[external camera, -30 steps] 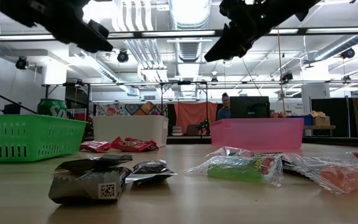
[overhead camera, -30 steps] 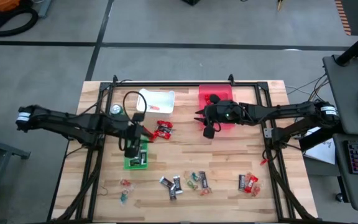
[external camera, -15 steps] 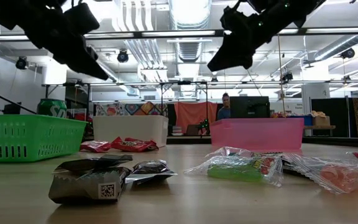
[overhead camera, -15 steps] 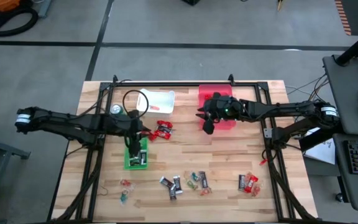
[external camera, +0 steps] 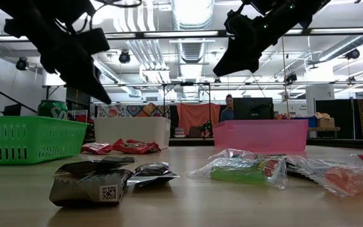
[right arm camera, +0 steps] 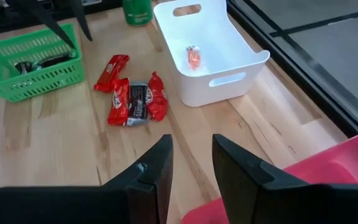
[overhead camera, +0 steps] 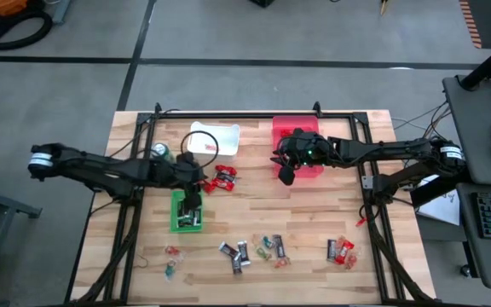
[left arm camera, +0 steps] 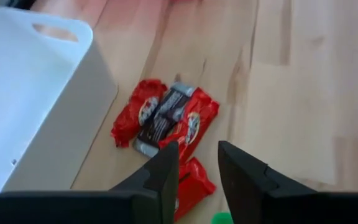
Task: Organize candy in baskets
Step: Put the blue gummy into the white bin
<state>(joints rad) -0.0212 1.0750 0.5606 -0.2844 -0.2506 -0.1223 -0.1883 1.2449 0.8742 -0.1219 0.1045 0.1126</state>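
Note:
A pile of red-wrapped bars with one dark bar (left arm camera: 166, 118) lies on the wood between the white basket (overhead camera: 214, 139) and the green basket (overhead camera: 187, 211). My left gripper (left arm camera: 199, 165) hangs open just above the pile's near end, by the green basket's far end, touching nothing. My right gripper (right arm camera: 191, 165) is open and hangs in the air at the left edge of the red basket (overhead camera: 297, 141). The white basket holds one small orange piece (right arm camera: 193, 56). Dark wrapped bars (right arm camera: 36, 62) lie in the green basket.
More candy lies along the table's near edge: dark bars (overhead camera: 237, 254), green and clear pieces (overhead camera: 271, 247), red ones (overhead camera: 341, 250), small ones (overhead camera: 171, 260). A green can (overhead camera: 159, 152) stands left of the white basket. A black frame runs around the table.
My left gripper has sunk and swung from over the green basket toward the pile of red bars, rolling about its own line as it went.

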